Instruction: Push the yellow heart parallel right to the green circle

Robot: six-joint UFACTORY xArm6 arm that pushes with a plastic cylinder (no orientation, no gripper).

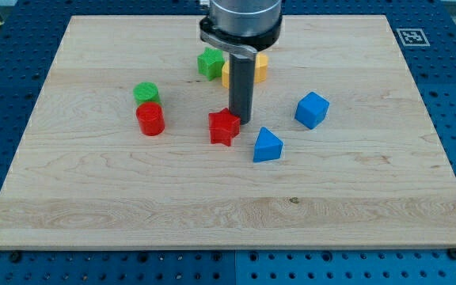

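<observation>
The yellow heart (258, 69) lies near the view's top centre, mostly hidden behind the dark rod. The green circle (146, 93) sits at the view's left, touching a red cylinder (150, 119) just below it. My tip (241, 121) rests on the board below the yellow heart, right beside the red star (224, 127) on that star's right side. The yellow heart is well to the right of the green circle and a little higher in the view.
A green star (209, 62) sits just left of the yellow heart. A blue cube (312, 109) and a blue triangular block (267, 146) lie to the right of my tip. The wooden board (93, 214) ends in blue pegboard on all sides.
</observation>
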